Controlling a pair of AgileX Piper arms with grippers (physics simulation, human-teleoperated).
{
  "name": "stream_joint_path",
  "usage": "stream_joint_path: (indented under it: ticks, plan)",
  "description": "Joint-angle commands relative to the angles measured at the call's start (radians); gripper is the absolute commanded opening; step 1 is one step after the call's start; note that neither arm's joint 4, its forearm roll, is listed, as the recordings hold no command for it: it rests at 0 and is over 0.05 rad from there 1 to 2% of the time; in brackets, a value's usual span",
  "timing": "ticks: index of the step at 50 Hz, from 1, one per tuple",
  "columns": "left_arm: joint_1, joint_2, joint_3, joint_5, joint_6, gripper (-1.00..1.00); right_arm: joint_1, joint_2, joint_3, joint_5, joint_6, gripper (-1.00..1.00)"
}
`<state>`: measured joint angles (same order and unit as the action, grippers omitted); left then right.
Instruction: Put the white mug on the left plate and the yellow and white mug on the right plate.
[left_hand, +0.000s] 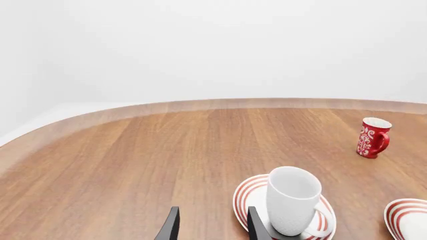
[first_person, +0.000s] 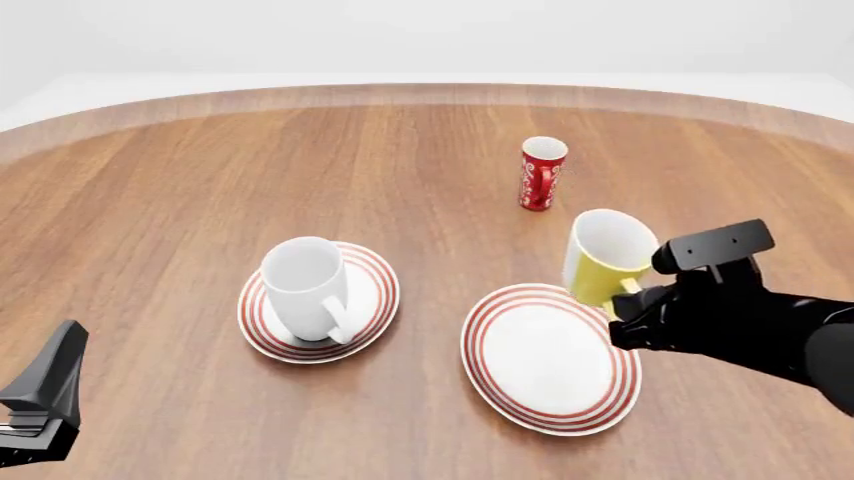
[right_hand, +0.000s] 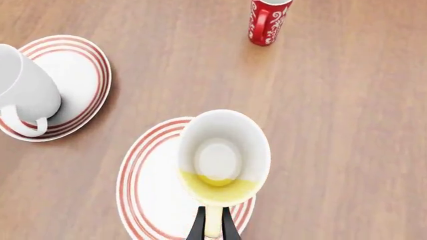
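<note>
The white mug (first_person: 304, 288) stands upright on the left plate (first_person: 378, 272), handle toward the camera; the left wrist view shows the white mug (left_hand: 292, 200) on the left plate (left_hand: 245, 192) too. My left gripper (first_person: 48, 395) is near the front left table edge, apart from them, open and empty (left_hand: 213, 215). My right gripper (first_person: 635, 302) is shut on the handle of the yellow and white mug (first_person: 605, 252), holding it at the far right rim of the right plate (first_person: 541, 365). The right wrist view looks into the yellow and white mug (right_hand: 223, 152) over the right plate (right_hand: 147, 192).
A tall red-and-white patterned cup (first_person: 541, 173) stands upright behind the right plate, toward the table's back edge; the cup (right_hand: 268, 17) also shows in the right wrist view. Brown wooden tabletop (first_person: 160, 200) stretches left and behind the plates.
</note>
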<state>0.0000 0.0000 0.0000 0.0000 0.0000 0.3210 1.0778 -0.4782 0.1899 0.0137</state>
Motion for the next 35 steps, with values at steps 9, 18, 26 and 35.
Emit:
stream_joint_path:
  ticks: [9, 18, 26, 35]
  plan:
    - [0.000, 0.000, 0.000, 0.000, 0.000, 1.00, 0.038, -0.052, 0.051, 0.013, 0.000, -1.00]
    - [0.000, 0.000, 0.000, 0.000, 0.000, 1.00, 0.058, -0.051, 0.054, 0.010, 0.000, -1.00]
    - [0.000, 0.000, 0.000, 0.000, 0.000, 1.00, 0.074, -0.044, 0.056, 0.007, 0.002, -1.00]
    - [0.000, 0.000, 0.000, 0.000, 0.000, 1.00, 0.092, -0.023, 0.060, -0.008, 0.005, -1.00]
